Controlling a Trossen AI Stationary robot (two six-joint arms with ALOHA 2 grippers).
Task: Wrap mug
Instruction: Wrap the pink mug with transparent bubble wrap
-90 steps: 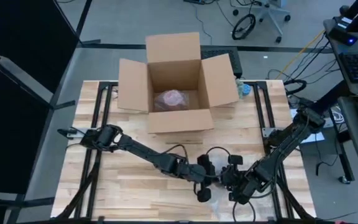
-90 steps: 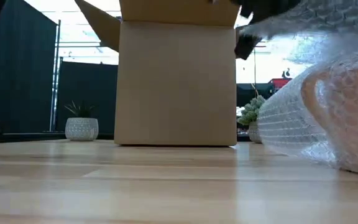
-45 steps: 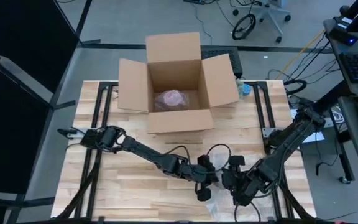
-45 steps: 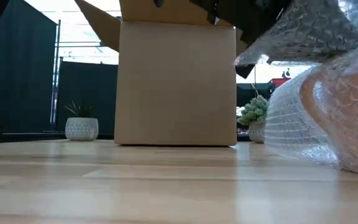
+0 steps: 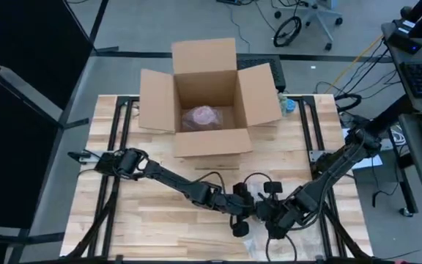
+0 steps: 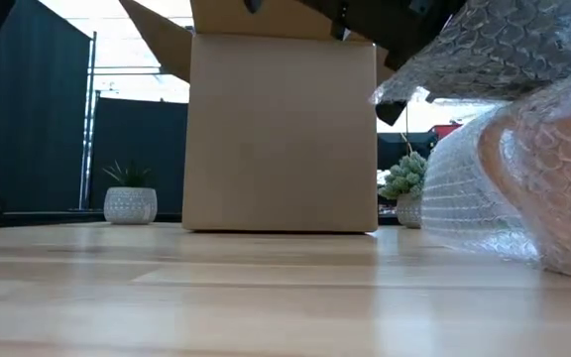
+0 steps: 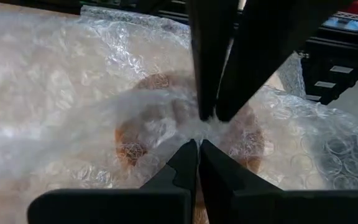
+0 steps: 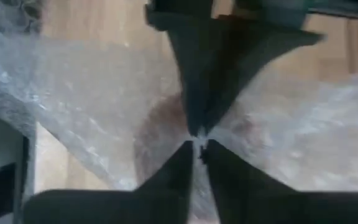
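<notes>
Both grippers, left gripper and right gripper, pinched closed on bubble wrap over mug, table's 6 o'clock edge. Open cardboard box at 12 o'clock. Right gripper shifted leftward since earlier frame.

Bare table left; open box blocking the rear.

Two dark jointed arms, looped black cables, tapered matte black jaws.

Even overhead light; low view backlit, bright glare behind box; right wrist view blurred, possibly motion.
</notes>
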